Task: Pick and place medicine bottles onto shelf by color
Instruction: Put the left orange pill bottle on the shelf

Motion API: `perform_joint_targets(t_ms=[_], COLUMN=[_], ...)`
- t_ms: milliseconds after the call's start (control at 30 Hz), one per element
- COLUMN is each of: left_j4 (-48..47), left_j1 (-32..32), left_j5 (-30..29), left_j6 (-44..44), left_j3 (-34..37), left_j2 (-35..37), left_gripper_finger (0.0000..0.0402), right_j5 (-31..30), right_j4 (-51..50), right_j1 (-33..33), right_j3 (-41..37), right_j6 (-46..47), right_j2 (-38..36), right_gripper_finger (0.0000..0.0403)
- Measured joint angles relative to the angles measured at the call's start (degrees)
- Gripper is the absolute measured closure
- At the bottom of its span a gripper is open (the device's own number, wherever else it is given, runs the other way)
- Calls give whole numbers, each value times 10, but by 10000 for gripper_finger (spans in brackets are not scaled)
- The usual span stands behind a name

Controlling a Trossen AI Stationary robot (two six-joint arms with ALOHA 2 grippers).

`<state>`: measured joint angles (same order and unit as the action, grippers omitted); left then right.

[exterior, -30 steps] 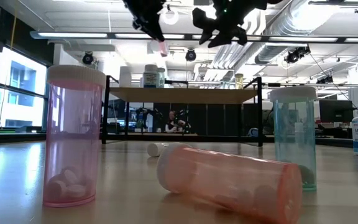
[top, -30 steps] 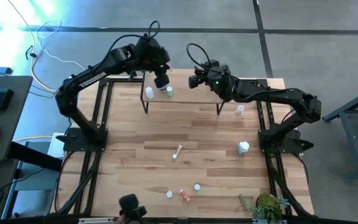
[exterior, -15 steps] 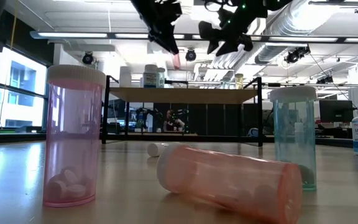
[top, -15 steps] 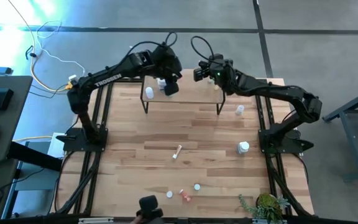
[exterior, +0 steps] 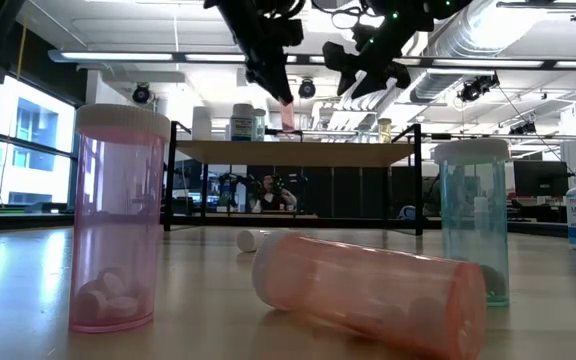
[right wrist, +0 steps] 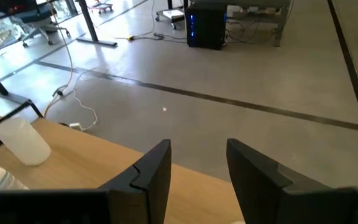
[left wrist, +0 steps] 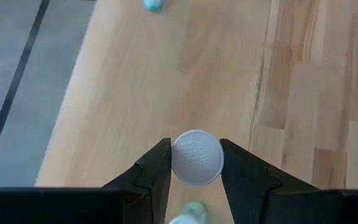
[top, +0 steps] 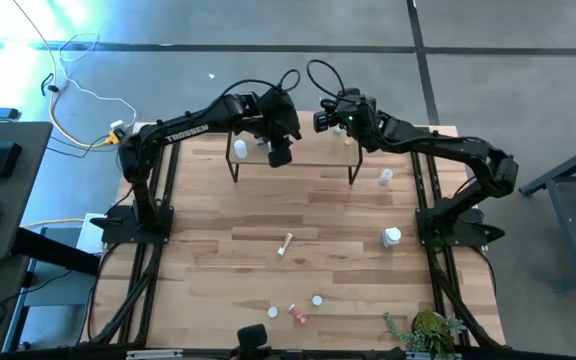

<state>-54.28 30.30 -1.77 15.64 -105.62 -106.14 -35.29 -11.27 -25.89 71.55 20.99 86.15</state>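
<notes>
My left gripper (top: 280,154) hangs over the shelf (top: 308,160), shut on a pink bottle (exterior: 286,115) with a white cap. The low view shows the bottle a little above the shelf board (exterior: 298,152). A white bottle (top: 239,148) and a greenish one (top: 264,146) stand on the shelf's left part, and a yellowish one (top: 349,137) on its right. My right gripper (top: 319,121) is open and holds nothing. It hovers over the shelf's far edge, pointing out past the table. My left gripper pinches the bottle's round white cap (left wrist: 196,157) between its two fingers (left wrist: 157,167), one on each side of it. The fingers slant down from above. The pink body (exterior: 286,117) hangs below the fingertips, clear of the shelf.
Loose bottles lie on the table: a pink-and-white one (top: 286,243) mid-table, three small ones (top: 296,313) near the front edge, and white ones (top: 393,237) (top: 386,177) at the right. A small plant (top: 428,328) stands at the near right corner.
My left gripper has gone down and toward the table's right and near side, from beyond the shelf's far left to above its middle. It carries the pink bottle, which now hangs lower, close over the board. My right gripper has swung a little toward the far edge.
</notes>
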Motion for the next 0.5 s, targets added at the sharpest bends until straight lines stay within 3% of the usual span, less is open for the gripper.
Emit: perform_joint_targets(t_ms=[500], left_j4=[1], left_j1=[-4], left_j5=[-4], left_j6=[-15], left_j3=[0], left_j2=[-12], left_gripper_finger=[286], right_j5=[3], right_j4=[-30], right_j1=[0], right_j3=[0], right_j6=[39], right_j2=[0], right_gripper_finger=[256])
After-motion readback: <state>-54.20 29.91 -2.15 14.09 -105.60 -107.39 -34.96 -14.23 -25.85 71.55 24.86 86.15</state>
